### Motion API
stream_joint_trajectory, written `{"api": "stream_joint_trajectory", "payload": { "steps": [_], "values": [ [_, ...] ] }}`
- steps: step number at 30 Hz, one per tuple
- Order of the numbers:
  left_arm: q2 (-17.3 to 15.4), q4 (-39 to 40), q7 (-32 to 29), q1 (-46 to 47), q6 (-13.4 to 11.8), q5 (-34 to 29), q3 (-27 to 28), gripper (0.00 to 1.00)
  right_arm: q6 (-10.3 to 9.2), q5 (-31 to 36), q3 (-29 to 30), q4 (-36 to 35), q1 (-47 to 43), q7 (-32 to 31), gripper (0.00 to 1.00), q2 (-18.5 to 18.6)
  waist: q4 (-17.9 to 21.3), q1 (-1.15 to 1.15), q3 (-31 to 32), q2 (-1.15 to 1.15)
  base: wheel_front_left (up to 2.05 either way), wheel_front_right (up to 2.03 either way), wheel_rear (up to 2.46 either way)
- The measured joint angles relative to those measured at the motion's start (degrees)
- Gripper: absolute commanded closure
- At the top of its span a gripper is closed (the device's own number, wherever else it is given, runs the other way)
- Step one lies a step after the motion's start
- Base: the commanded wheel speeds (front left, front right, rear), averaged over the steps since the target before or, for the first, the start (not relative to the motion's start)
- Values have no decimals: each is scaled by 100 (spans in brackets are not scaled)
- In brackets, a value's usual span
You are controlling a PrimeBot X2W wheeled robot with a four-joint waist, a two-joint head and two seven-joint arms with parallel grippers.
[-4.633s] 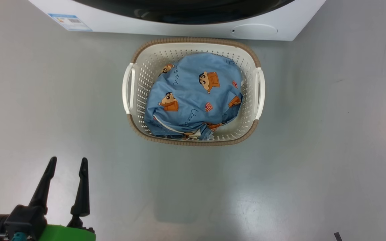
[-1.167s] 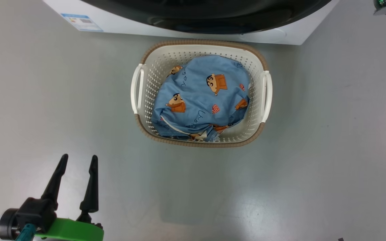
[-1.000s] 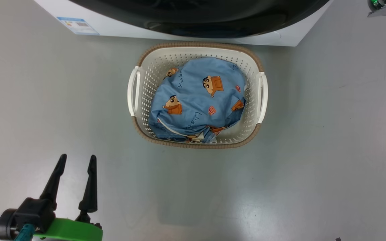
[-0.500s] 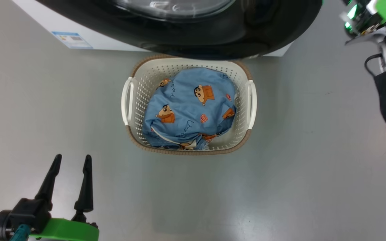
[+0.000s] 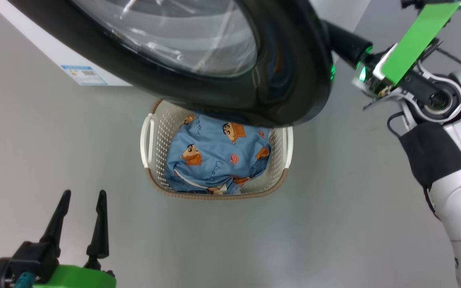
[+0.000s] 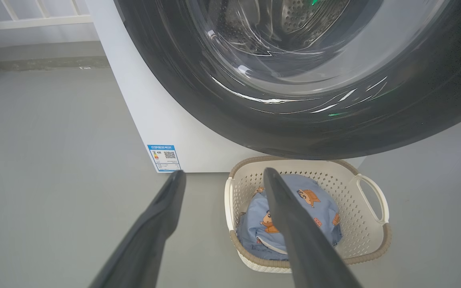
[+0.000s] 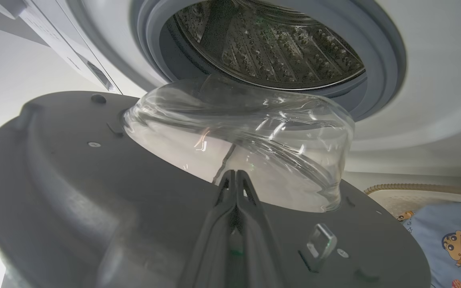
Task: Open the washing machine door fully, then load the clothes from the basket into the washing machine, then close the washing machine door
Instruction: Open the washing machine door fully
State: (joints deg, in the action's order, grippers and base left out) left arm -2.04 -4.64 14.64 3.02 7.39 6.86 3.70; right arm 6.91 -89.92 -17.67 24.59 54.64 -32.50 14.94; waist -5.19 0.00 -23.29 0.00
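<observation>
The washing machine door (image 5: 294, 80) stands partly swung out above the far half of the basket (image 5: 156, 144), its glass bowl facing the drum (image 7: 270, 44). My right gripper (image 7: 234, 173) is shut, with its fingers lying against the door's dark grey inner side (image 7: 94, 200), just below the glass bowl (image 7: 254, 132). In the head view those fingers (image 5: 344, 39) reach behind the door's right edge. The light-blue clothes (image 5: 210, 160) with cartoon figures fill the basket. My left gripper (image 5: 80, 196) hangs open and empty over the floor, near left of the basket.
The white washing machine (image 5: 54, 50) carries a blue label (image 5: 83, 75) low on its front. My right forearm (image 5: 454, 176) stands at the right of the basket. Grey floor lies all around. A white railing (image 6: 34, 16) runs at the far left.
The door has swung out from the machine and now overhangs the basket. My right arm has come into the head view at the right. The camera has shifted; the left gripper stays open.
</observation>
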Motion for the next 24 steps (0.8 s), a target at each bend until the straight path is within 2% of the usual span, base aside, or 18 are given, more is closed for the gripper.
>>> {"api": "stream_joint_trajectory", "payload": {
  "steps": [10,24],
  "values": [
    [-4,-9,-1,-204,-119,24,-43,0,0,-43,-261,-426,-627,-326,100,-93,50,0,414,0,0,0,0],
    [-7,4,-1,-369,-400,214,-286,0,0,-86,-559,-898,-1458,-368,100,-536,-58,0,881,0,0,0,0]
  ]
}}
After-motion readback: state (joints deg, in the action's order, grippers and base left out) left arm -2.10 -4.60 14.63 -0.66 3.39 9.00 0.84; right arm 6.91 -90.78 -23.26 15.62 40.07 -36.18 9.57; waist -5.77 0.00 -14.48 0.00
